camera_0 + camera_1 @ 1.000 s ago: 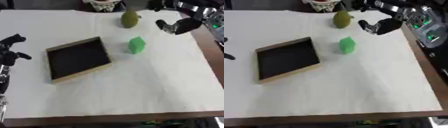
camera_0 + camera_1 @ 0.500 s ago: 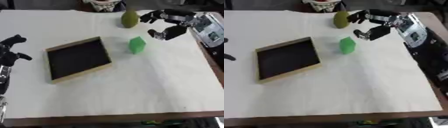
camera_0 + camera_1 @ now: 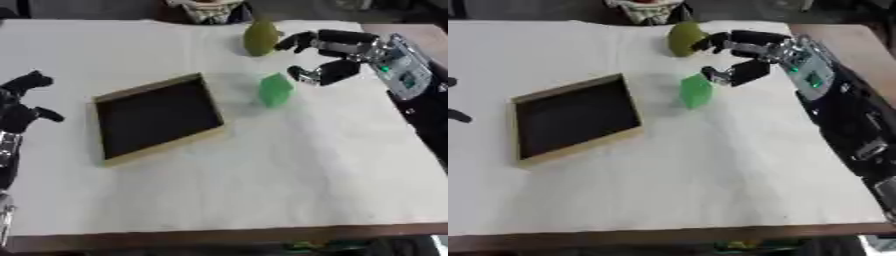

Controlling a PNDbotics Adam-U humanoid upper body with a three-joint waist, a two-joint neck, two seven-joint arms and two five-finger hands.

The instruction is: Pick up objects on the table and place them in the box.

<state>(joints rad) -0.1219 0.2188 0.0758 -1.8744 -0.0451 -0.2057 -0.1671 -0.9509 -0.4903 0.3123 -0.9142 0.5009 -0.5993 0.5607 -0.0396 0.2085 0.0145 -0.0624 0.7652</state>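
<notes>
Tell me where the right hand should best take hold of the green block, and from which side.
Likely across its two upright side faces, coming from the right and slightly above. The green block stands apart from the box and the pear-shaped fruit, and the right hand, open, already faces it from that side.

The left hand (image 3: 22, 102) is cut off at the frame's edge.

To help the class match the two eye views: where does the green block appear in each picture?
Left eye view: green block, right of centre in the upper half, just left of the right hand.
Right eye view: green block, near centre, upper half.
Shared landmark: the box to its left in both.
</notes>
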